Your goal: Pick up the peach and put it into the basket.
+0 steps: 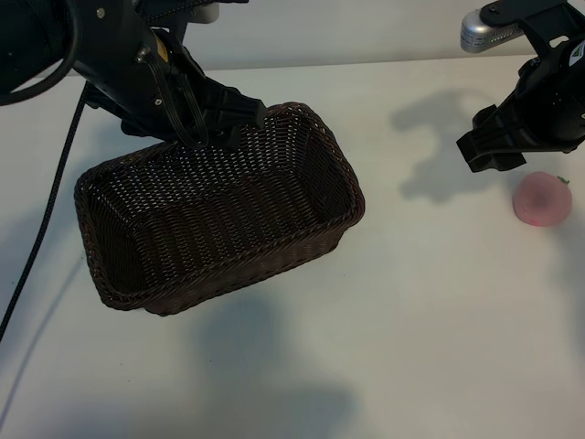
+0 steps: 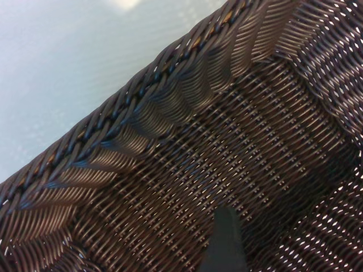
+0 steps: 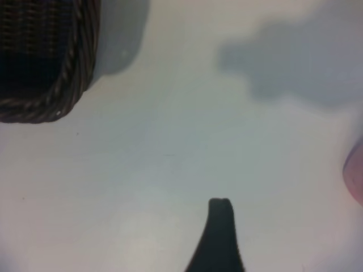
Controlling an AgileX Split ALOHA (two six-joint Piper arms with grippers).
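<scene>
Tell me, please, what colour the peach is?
Pale pink; the peach shows best in the exterior view.

Bare table point(image 1: 430, 302) lies open around the peach point(image 1: 541, 199); left gripper point(image 1: 219, 128) overhangs the basket point(image 1: 137, 283).

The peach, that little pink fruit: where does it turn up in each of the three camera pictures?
Exterior view: the peach lies on the table at the far right edge, below the right gripper.
Left wrist view: not in it; the basket fills most of the picture.
Right wrist view: a pink sliver at the right edge.
Shared landmark: the basket's woven rim.
</scene>
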